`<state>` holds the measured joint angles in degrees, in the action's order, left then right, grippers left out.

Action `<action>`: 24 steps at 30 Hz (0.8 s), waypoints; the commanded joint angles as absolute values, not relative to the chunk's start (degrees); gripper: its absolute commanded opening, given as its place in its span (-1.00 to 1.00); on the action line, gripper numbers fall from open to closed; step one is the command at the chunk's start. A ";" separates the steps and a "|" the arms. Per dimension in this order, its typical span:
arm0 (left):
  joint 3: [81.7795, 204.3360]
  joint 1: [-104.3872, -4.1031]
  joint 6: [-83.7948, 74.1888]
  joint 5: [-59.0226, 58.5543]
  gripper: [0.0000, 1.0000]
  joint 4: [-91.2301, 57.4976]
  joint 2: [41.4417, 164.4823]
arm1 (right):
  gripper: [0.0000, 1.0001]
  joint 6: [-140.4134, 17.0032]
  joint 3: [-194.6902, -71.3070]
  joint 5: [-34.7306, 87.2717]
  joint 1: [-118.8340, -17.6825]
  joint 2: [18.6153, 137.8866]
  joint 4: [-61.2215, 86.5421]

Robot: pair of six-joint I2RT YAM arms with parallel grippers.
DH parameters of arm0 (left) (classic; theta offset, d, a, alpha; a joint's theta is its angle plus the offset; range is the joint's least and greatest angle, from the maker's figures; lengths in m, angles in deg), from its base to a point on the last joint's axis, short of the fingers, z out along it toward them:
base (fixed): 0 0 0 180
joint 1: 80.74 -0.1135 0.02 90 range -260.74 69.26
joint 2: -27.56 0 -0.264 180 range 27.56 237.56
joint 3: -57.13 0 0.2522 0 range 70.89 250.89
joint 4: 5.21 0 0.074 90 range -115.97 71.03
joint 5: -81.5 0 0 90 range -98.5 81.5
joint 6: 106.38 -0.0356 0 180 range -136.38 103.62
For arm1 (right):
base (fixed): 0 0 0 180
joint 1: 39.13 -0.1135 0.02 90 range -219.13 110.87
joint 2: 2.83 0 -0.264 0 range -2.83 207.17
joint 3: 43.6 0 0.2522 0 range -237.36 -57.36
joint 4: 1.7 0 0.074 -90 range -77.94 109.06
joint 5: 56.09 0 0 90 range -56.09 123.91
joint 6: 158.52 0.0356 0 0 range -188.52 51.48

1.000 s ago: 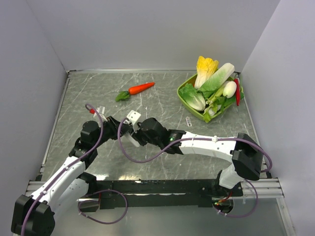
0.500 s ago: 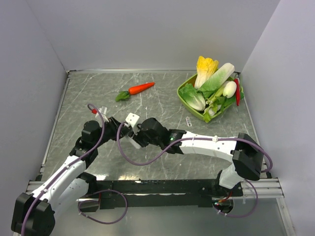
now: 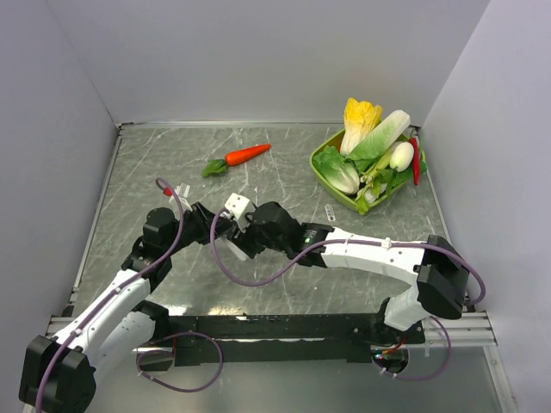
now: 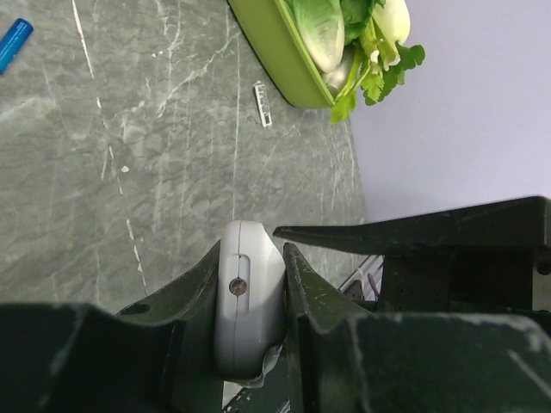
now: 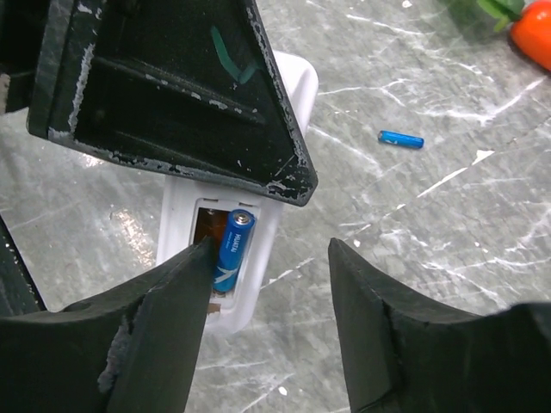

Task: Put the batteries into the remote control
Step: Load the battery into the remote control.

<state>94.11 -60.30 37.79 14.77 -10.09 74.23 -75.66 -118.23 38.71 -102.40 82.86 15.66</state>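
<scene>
The remote control [image 5: 217, 284] is a white bar clamped edge-on between the fingers of my left gripper [image 4: 251, 258], which is shut on it. Its back compartment is uncovered, and one blue battery [image 5: 231, 249] lies inside. My right gripper [image 5: 269, 249] stands open just over that compartment, with its left fingertip [image 5: 191, 262] beside the battery and nothing held. A second blue battery [image 5: 401, 138] lies loose on the table [image 5: 448, 258], also seen in the left wrist view [image 4: 15, 43]. In the top view both grippers meet left of centre [image 3: 231, 232].
An orange carrot [image 3: 245, 155] lies at the back of the table. A green tray [image 3: 320, 168] of vegetables stands back right. A small grey ribbed strip [image 3: 330, 212] lies near the tray. Grey walls close in the table on three sides.
My right gripper's jaws have spread apart and its arm has shifted slightly right. The left gripper has kept its hold on the remote in the same place.
</scene>
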 commanded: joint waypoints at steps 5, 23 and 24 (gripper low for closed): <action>97.87 -60.09 38.02 16.03 -0.98 -7.63 74.31 | 0.37 -75.99 -120.47 36.64 -102.06 78.12 17.60; 100.24 -60.09 36.26 17.96 -0.98 -11.23 75.10 | 0.34 -84.16 -119.77 25.13 -99.87 68.90 21.20; 100.51 -60.09 36.18 18.13 -0.98 -11.50 75.19 | 0.34 -86.34 -119.33 22.69 -99.25 68.19 21.29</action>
<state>97.19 -60.30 37.29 16.15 -11.27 74.95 -80.16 -118.23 29.11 -101.41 73.05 20.64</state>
